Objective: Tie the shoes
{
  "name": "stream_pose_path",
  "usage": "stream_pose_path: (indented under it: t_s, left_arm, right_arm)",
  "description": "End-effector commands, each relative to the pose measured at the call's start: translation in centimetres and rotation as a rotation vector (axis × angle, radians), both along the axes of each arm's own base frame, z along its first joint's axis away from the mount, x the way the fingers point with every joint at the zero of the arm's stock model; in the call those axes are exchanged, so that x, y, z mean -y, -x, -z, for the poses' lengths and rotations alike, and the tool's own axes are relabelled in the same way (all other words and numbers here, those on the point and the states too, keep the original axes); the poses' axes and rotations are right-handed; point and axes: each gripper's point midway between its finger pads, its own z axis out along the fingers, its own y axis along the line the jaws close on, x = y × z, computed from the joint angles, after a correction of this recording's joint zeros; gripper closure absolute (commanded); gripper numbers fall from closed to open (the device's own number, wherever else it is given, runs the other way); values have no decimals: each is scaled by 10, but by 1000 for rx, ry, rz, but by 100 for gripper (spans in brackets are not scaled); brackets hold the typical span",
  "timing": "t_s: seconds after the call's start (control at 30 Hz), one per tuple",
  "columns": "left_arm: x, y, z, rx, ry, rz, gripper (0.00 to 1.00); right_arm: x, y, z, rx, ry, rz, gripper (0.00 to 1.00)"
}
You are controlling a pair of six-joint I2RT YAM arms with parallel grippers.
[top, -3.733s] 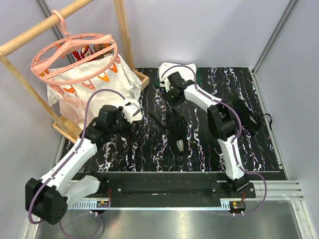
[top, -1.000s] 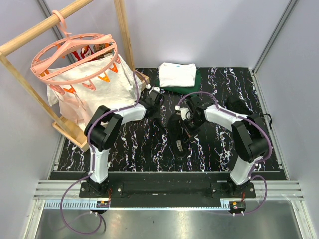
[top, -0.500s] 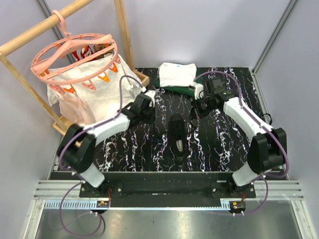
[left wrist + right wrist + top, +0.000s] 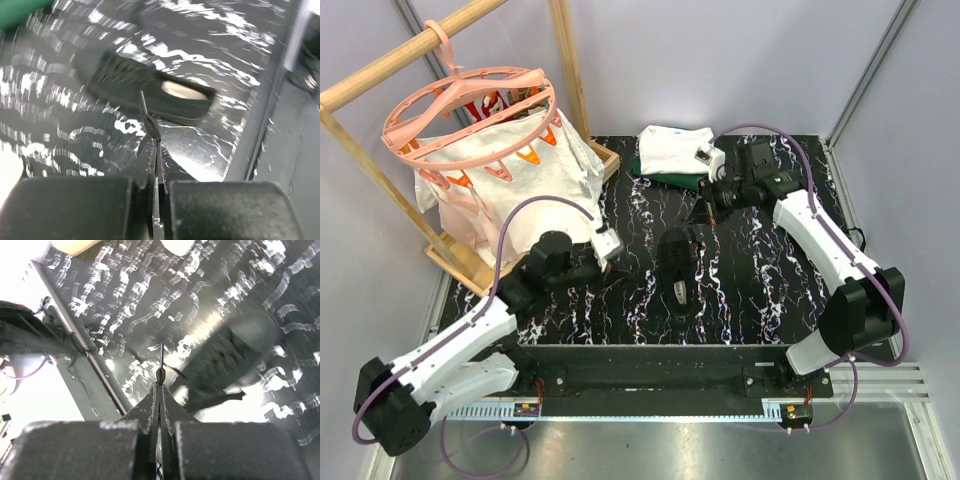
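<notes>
My left arm has pulled back since half a second ago. My left gripper (image 4: 154, 148) and right gripper (image 4: 160, 389) are each clenched on a lace end (image 4: 150, 125). The sneaker (image 4: 678, 262) lies between them, just ahead of each. I judge that no bow is formed yet, so crossing and tightening remain.

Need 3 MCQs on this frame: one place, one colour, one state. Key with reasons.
1. Where is the sneaker? A) on the black mat, nearer the arm bases than the folded clothes B) atop the clothes C) off the mat
2. Round hanger colour? A) blue B) green C) pink
3. Left claw and right claw? A) both open B) each shut on a lace end C) only one shut
Key: 1 A, top view shows it mid-mat, clothes at the far edge. 2 C, its ring is pink. 3 B, each wrist view shows its claw closed on a lace end.
</notes>
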Motion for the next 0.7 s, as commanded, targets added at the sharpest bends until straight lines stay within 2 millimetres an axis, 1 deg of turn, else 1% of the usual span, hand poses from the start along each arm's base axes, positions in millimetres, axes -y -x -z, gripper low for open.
stream_pose_path:
  t_s: [0.0, 0.03, 0.07, 0.13, 0.17, 0.23, 0.27, 0.33, 0.37, 0.4, 0.43, 0.47, 0.5, 0.53, 0.57, 0.6, 0.63, 0.67]
  left_arm:
    - [8, 43, -9, 212, 1, 320, 100]
    - [7, 49, -6, 222, -9, 349, 100]
    - [6, 54, -7, 269, -15, 378, 100]
    - [7, 65, -3, 300, -29, 429, 100]
    - [6, 69, -1, 336, -39, 464, 100]
    - [6, 77, 3, 346, -52, 495, 100]
    - [5, 78, 5, 357, -58, 508, 100]
    - [5, 82, 9, 353, -66, 523, 100]
    - [4, 82, 12, 346, -71, 519, 100]
    - [3, 83, 14, 339, -73, 520, 100]
    - [3, 84, 16, 332, -74, 523, 100]
    - [2, 84, 19, 321, -77, 515, 100]
    - [1, 85, 22, 313, -79, 513, 100]
    - [0, 86, 23, 306, -80, 510, 100]
    - [-2, 87, 28, 295, -83, 502, 100]
    - [-1, 84, 27, 303, -76, 488, 100]
    - [-2, 83, 29, 278, -67, 456, 100]
    - [-4, 74, 34, 273, -81, 398, 100]
  right_arm:
    - [-53, 15, -39, 52, -132, -116, 100]
    - [-61, 18, -38, 25, -145, -120, 100]
    - [-77, 21, -33, 9, -156, -153, 100]
    - [-91, 22, -27, -27, -165, -158, 100]
    - [-104, 19, -17, -34, -161, -167, 100]
    - [-116, 17, -4, -60, -156, -162, 100]
    - [-123, 14, 11, -86, -150, -165, 100]
    - [-135, 20, 26, -154, -154, -169, 100]
    - [-139, 20, 41, -192, -156, -173, 100]
    - [-143, 25, 47, -232, -161, -175, 91]
    - [-146, 27, 52, -249, -162, -176, 72]
    - [-149, 29, 58, -268, -166, -181, 35]
    - [-150, 28, 57, -277, -170, -179, 15]
    - [-152, 24, 51, -264, -178, -177, 1]
    - [-151, 22, 40, -239, -190, -173, 0]
    - [-150, 19, 30, -227, -204, -166, 0]
    - [-145, 10, 13, -199, -230, -152, 0]
    - [-141, 11, -8, -176, -267, -163, 0]
